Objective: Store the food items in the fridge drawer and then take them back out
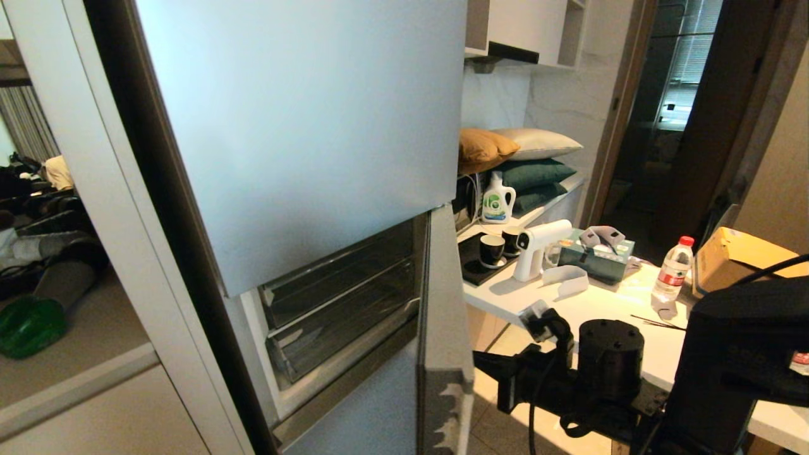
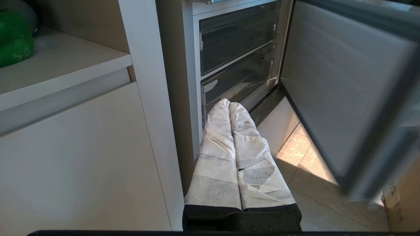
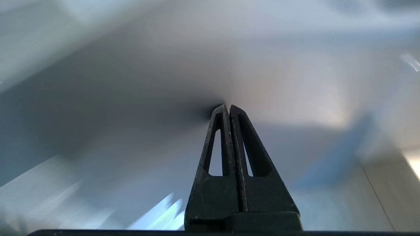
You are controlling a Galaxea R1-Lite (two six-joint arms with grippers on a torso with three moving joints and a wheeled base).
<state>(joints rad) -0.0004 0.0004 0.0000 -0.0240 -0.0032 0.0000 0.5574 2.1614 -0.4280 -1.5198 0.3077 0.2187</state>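
Under the fridge's upper door, two clear fridge drawers point(image 1: 338, 278) point(image 2: 236, 36) are stacked, both pushed in. The lower door point(image 1: 442, 316) stands swung open beside them. A glossy green rounded food item point(image 1: 25, 325) point(image 2: 13, 36), likely the pepper, lies on the counter left of the fridge. My right gripper point(image 1: 480, 361) point(image 3: 226, 106) is shut and empty, its tips against the blurred grey-blue face of that open door. Low before the drawers, my left gripper point(image 2: 228, 103), with white-wrapped fingers, is shut on nothing.
The big silver-blue upper door point(image 1: 303, 114) is closed. A white table point(image 1: 607, 303) at the right carries a white spray gun point(image 1: 537, 246), cups, a tissue box, a water bottle point(image 1: 673, 268) and a cardboard box. Pillows are stacked behind. Tiled floor lies below the open door.
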